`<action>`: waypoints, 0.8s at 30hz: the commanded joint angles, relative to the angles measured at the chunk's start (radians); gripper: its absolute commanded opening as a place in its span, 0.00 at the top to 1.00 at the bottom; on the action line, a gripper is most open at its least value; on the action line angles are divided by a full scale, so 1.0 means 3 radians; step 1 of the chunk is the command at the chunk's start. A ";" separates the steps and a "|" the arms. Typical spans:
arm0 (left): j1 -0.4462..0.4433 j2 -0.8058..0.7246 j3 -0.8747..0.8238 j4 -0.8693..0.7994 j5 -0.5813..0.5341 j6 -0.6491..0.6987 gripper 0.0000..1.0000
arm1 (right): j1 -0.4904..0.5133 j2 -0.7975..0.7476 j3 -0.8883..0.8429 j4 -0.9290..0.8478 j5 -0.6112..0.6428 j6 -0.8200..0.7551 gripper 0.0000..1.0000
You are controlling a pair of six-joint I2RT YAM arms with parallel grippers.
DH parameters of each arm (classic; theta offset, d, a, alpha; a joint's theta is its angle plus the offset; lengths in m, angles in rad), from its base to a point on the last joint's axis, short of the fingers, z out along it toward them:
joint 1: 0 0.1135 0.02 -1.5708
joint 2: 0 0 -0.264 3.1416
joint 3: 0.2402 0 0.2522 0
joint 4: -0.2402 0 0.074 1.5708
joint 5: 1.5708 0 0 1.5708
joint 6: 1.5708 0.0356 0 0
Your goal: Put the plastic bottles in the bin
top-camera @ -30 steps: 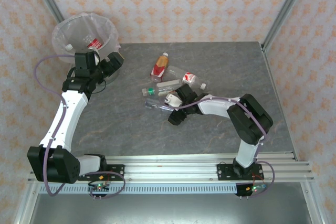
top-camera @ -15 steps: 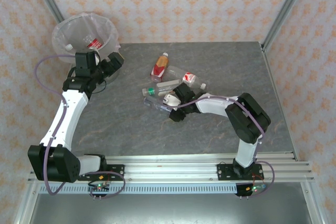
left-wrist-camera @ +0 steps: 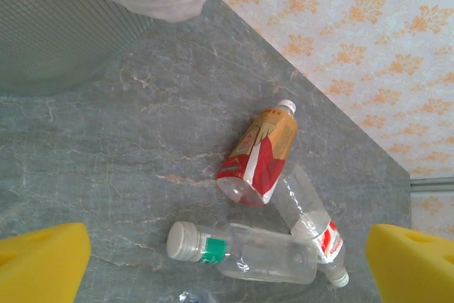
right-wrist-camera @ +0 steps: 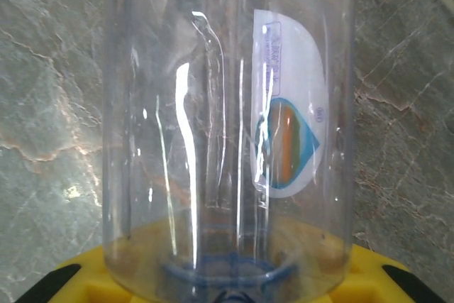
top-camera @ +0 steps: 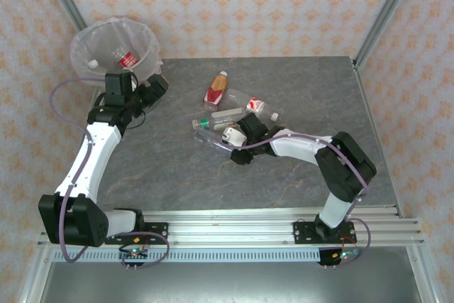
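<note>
The right gripper was closed on a clear bottle. The bottle sat right between its yellow fingers, with the grey table under it. Just past its tips lay a green-band bottle, then a red-label bottle, and farthest off a red-and-orange bottle. The left gripper was wide open and held nothing. Those three bottles lay well ahead of it. The bin stood just beside it, with a small bottle inside.
</note>
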 commanded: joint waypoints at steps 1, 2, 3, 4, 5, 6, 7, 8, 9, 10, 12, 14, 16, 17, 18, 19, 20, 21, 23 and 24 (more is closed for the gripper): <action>-0.0072 -0.0120 -0.0092 0.0029 -0.0053 -0.0060 0.00 | 0.0038 -0.0223 -0.0159 0.0191 0.0047 0.0126 1.00; -0.0110 -0.0148 -0.0131 0.0061 -0.0085 -0.0099 0.00 | 0.0040 -0.0286 -0.0229 0.0314 0.0032 0.0186 1.00; -0.0148 -0.0184 -0.0179 0.0114 -0.0107 -0.0140 0.00 | 0.0039 -0.0338 -0.0290 0.0452 0.0017 0.0255 1.00; -0.0203 -0.0212 -0.0245 0.0199 -0.0129 -0.0189 0.00 | 0.0042 -0.0393 -0.0383 0.0666 0.0000 0.0380 1.00; -0.0266 -0.0235 -0.0313 0.0282 -0.0153 -0.0237 0.00 | 0.0044 -0.0440 -0.0467 0.0917 -0.0007 0.0550 1.00; -0.0322 -0.0246 -0.0360 0.0333 -0.0181 -0.0279 0.00 | 0.0049 -0.0466 -0.0548 0.1140 -0.0022 0.0711 1.00; -0.0386 -0.0253 -0.0404 0.0380 -0.0223 -0.0305 0.00 | 0.0060 -0.0491 -0.0622 0.1379 -0.0033 0.0909 1.00; -0.0440 -0.0243 -0.0433 0.0403 -0.0264 -0.0323 0.00 | 0.0059 -0.0506 -0.0686 0.1612 -0.0029 0.1120 1.00; -0.0478 -0.0237 -0.0456 0.0427 -0.0285 -0.0343 0.00 | 0.0060 -0.0513 -0.0726 0.1788 -0.0013 0.1289 1.00; -0.0513 -0.0223 -0.0487 0.0478 -0.0275 -0.0362 0.00 | 0.0060 -0.0519 -0.0765 0.1946 0.0028 0.1476 1.00; -0.0556 -0.0206 -0.0546 0.0558 -0.0231 -0.0395 0.00 | 0.0069 -0.0525 -0.0806 0.2133 0.0108 0.1675 1.00; -0.0598 -0.0177 -0.0591 0.0720 -0.0053 -0.0367 0.00 | 0.0101 -0.0541 -0.0802 0.2146 0.0158 0.1750 1.00; -0.0630 -0.0131 -0.0598 0.0867 0.0150 -0.0352 0.00 | 0.0124 -0.0558 -0.0788 0.2121 0.0195 0.1814 1.00; -0.0662 -0.0104 -0.0617 0.0969 0.0234 -0.0339 0.00 | 0.0131 -0.0570 -0.0774 0.2112 0.0177 0.1862 1.00; -0.0692 -0.0082 -0.0623 0.1036 0.0308 -0.0325 0.00 | 0.0135 -0.0580 -0.0771 0.2123 0.0146 0.1912 1.00; -0.0732 -0.0055 -0.0623 0.1107 0.0371 -0.0309 0.00 | 0.0136 -0.0599 -0.0773 0.2158 0.0097 0.1960 1.00; -0.0773 -0.0028 -0.0623 0.1171 0.0431 -0.0288 0.00 | 0.0136 -0.0614 -0.0779 0.2196 0.0047 0.1996 1.00; -0.0801 -0.0002 -0.0616 0.1213 0.0475 -0.0282 0.00 | 0.0137 -0.0622 -0.0777 0.2226 0.0013 0.2021 1.00; -0.0858 0.0076 -0.0590 0.1295 0.0552 -0.0264 0.00 | 0.0136 -0.0646 -0.0786 0.2296 -0.0027 0.2079 1.00; -0.0878 0.0102 -0.0582 0.1326 0.0569 -0.0266 0.00 | 0.0137 -0.0652 -0.0786 0.2327 -0.0050 0.2100 1.00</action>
